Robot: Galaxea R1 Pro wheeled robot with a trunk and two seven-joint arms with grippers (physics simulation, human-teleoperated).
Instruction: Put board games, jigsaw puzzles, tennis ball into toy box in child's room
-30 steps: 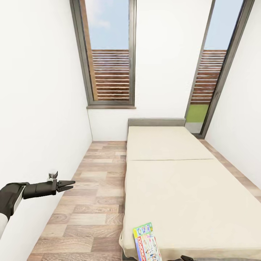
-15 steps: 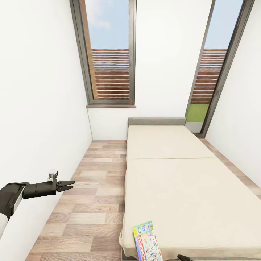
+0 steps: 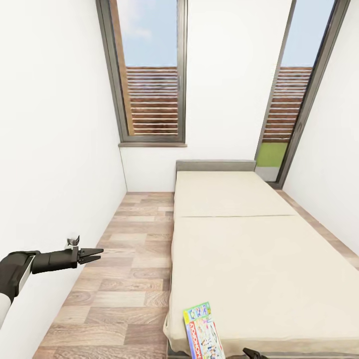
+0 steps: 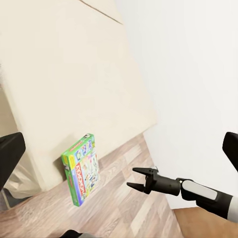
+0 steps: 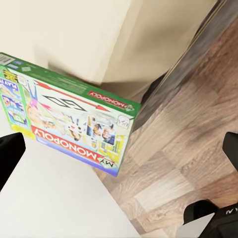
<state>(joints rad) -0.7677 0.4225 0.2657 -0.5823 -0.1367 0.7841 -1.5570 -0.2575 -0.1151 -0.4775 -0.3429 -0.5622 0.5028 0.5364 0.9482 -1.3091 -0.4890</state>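
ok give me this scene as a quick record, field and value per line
room: narrow, with wood floor and two tall windows
bed: bare beige mattress along the right wall
board game: flat at the bed's near left corner, overhanging the edge
left gripper: out over the floor by the left wall, jaws wide apart, holding nothing
right gripper: jaws wide apart, framing the board game

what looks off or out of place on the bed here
The board game lies at the near left corner of the bed, skewed to the mattress edges, one end poking past the foot. Nothing looks spilled or damaged.
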